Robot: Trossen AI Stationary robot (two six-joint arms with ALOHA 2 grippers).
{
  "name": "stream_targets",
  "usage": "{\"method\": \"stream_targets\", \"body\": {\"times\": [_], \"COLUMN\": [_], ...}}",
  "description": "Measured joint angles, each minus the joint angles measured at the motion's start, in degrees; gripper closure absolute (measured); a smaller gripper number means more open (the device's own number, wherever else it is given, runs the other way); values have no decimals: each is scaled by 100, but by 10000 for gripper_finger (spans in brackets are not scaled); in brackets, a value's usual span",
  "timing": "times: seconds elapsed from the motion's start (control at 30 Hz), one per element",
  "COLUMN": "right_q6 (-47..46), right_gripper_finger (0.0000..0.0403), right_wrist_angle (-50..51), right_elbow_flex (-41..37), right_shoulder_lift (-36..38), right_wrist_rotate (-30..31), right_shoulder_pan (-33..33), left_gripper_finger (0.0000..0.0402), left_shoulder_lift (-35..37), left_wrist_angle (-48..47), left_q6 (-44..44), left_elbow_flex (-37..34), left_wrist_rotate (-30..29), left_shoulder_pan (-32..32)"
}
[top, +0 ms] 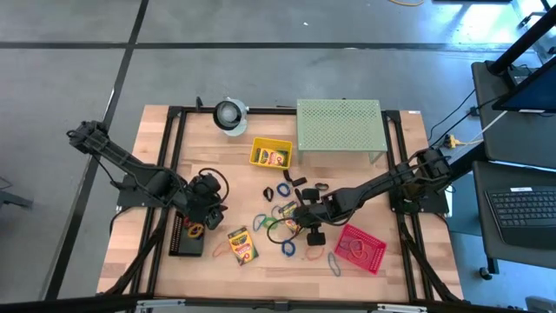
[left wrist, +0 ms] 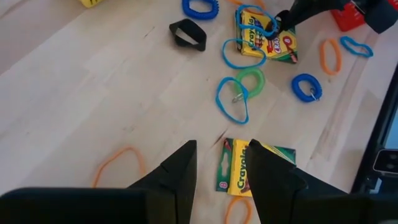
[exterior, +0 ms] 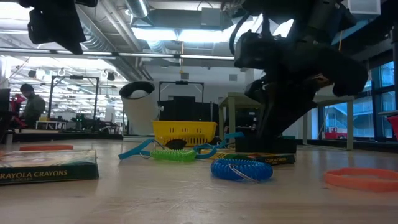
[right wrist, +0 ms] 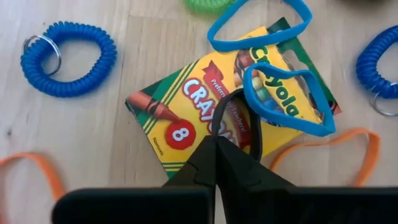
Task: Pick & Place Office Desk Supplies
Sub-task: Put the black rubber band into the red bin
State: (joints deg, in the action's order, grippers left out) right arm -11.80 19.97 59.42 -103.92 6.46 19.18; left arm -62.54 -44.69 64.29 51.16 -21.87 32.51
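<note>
Right gripper (right wrist: 216, 140) down at mid-table, its two fingers pressed together over the crayon box (right wrist: 186, 118); tips meet with no gap. A thin black loop (right wrist: 239, 118) curls from the tips across the box face; cannot tell whether it is pinched or only touched. Box lies flat on the wooden table (top: 252, 178), label up, tilted.

Placed from that crayon box:
- Two blue rubber bands overlap its far end: one (right wrist: 286, 99) lying on the label, one (right wrist: 258, 28) partly off the edge.
- Blue coil wristband (right wrist: 68, 59) with a key ring just beside it, apart from the box.
- Orange band (right wrist: 348, 146) close beside the box corner.
- Red basket (top: 360, 248) near, on the side toward the right arm's base.
- Yellow basket (top: 271, 154) farther back, with another crayon pack inside; green perforated stand (top: 339, 126) beyond that.
- Second crayon box (top: 242, 245) lies well apart, toward the left arm.

Left gripper (left wrist: 221, 162) hangs above that second box, fingers spread, holding nothing; an orange band (left wrist: 118, 165) rests on the wood close by.
</note>
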Motion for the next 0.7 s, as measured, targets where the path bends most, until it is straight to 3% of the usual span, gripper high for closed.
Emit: {"method": "stream_targets", "body": {"times": [0.53,0.7], "right_q6": [26,-161], "right_gripper_finger": [402,402], "right_wrist_angle": [1338,2206], "right_elbow_flex": [1318,1629], "right_shoulder_lift": [9,9], "right_wrist_rotate": [-157,-153], "right_shoulder_pan": [313,343], "left_gripper_finger": [272,272], "left_shoulder_lift": [0,0], "left_wrist_angle": [-4,-3], "left_q6": [-4,29], "left_elbow_flex": [0,0], "left_wrist_rotate": [59,63], "left_shoulder_pan": [0,0]}}
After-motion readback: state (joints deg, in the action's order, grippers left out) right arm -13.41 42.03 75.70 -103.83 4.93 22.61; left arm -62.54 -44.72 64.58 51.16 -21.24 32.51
